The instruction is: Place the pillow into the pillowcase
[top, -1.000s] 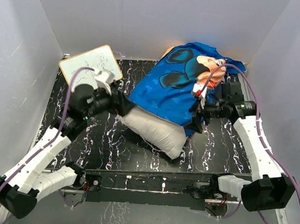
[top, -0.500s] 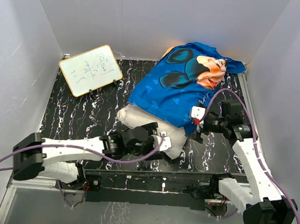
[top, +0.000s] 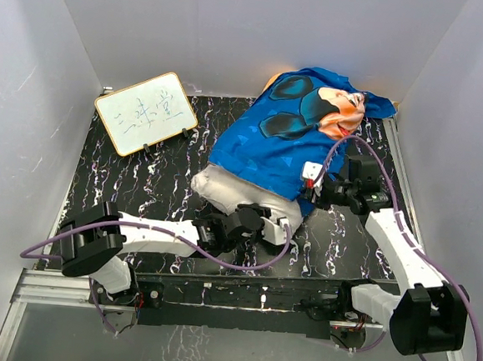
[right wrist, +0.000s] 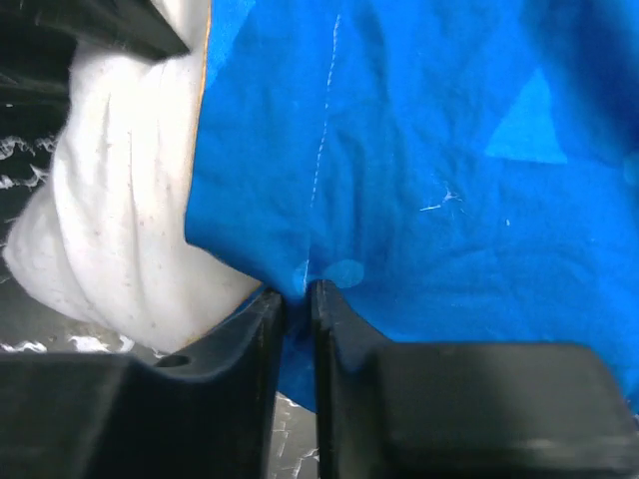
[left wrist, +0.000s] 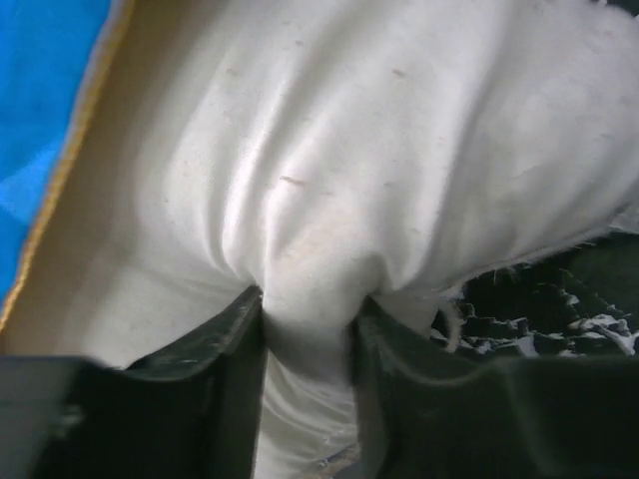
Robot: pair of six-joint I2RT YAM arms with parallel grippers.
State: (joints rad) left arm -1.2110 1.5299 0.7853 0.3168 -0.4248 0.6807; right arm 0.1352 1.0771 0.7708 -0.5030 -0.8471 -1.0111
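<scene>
- Pillow [top: 239, 194]. Plump, white, soft. Lies on the dark marbled counter [top: 140, 191], right of centre. Shows only its near end; far part covered by the pillowcase.
- Pillowcase [top: 283, 134]. Bright blue face up, with a Mickey Mouse print toward the far right corner. Drapes over the pillow and runs up against the back wall. Shows a sliver of orange at its far edge and, in both wrist views, a thin orange hem lying on the white fabric.
- Left claw [top: 278, 230]. Reaches low across the near counter from the left. Pinches a bunched fold at the exposed near end of the pillow; in the wrist view, white cloth squeezed into a narrow neck between the two dark fingers [left wrist: 225, 349].
- Right claw [top: 312, 183]. Sits at the right edge of the pillowcase, near its open hem. Pinches blue cloth, fingers almost pressed together with only the fabric between them; pillow bulging just to the left in the wrist view.
- Whiteboard [top: 146, 113]. Framed, with handwriting. Stands tilted at the far left of the counter, well apart from both claws.
</scene>
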